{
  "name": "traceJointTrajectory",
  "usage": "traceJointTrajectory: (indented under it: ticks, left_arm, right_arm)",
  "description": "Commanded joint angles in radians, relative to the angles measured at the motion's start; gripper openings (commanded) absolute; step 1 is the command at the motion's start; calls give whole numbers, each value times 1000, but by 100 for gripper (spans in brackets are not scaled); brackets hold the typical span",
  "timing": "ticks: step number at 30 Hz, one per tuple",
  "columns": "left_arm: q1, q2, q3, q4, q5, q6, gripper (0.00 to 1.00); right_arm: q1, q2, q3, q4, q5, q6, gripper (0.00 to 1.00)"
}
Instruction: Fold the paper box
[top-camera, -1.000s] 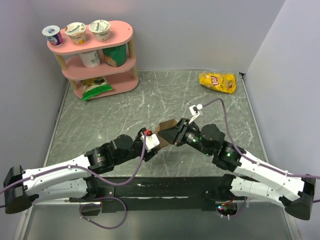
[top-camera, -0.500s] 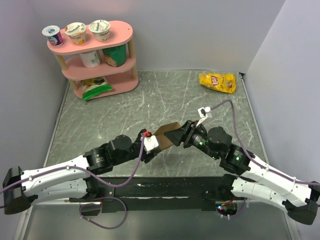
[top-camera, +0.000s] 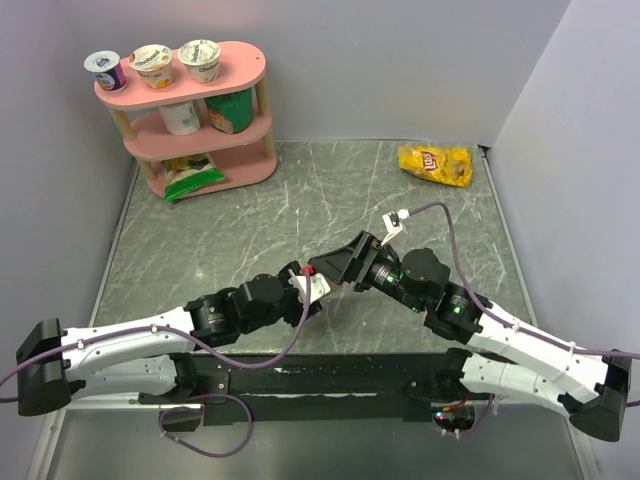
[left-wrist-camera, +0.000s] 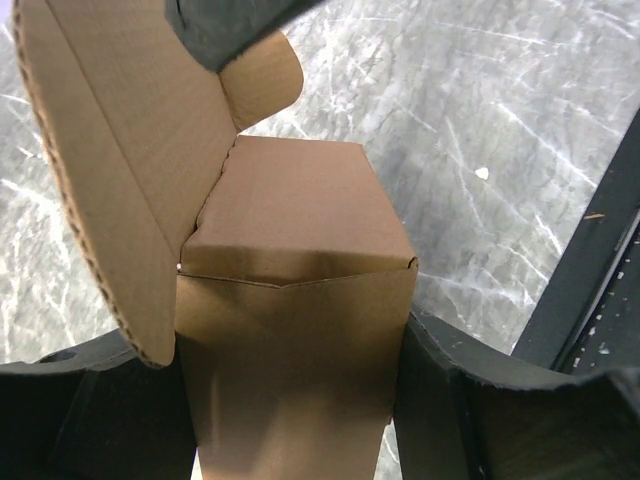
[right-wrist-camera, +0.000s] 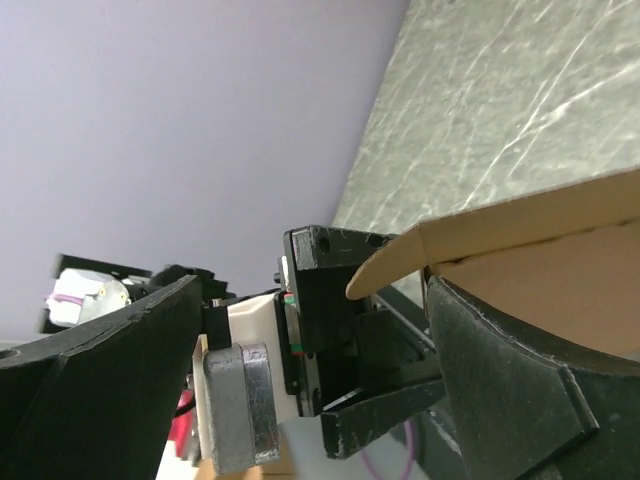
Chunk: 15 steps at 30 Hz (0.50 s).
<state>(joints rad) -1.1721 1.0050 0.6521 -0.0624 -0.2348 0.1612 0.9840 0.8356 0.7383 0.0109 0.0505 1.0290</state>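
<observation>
Shelf, far left: a pink three-tier shelf stood at the table's back left corner, well apart from both arms.
On the shelf: three yogurt cups sat on top, a white cup and a green tub on the middle tier, and a green bag at the bottom.
Left gripper: it was clamped on the paper box, one dark finger pressed to each side wall.
Paper box: plain brown cardboard, it was held between the two grippers near the table's middle, toward the near edge. One big flap stood open at its left. I could not tell whether it touched the table.
In the way: from above, the two grippers covered nearly all of the box. In the left wrist view a dark finger of the right gripper crossed the flap's top edge.
Right gripper: its fingers were spread wide with nothing pinched between them, and the cardboard flap lay against one finger.
Cable: a purple lead looped up off the right wrist.
Chip bag: yellow, it lay flat near the back right corner, well apart from the box.
Surface: the table was grey-green stone pattern with white veins, with a black rail along the near edge.
Room: pale lilac walls closed in three sides.
</observation>
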Motion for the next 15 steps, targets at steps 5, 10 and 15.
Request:
traceJointTrajectory:
  ticks: [5, 10, 15]
  left_arm:
    - [-60, -2, 43, 35, -70, 26, 51]
    - [-70, -17, 38, 39, -75, 26, 51]
    - [-78, -22, 40, 36, -87, 26, 51]
  right_arm:
    - [7, 0, -99, 137, 26, 155, 91]
    - [7, 36, -113, 166, 17, 191, 90]
    - [7, 82, -122, 181, -15, 220, 87]
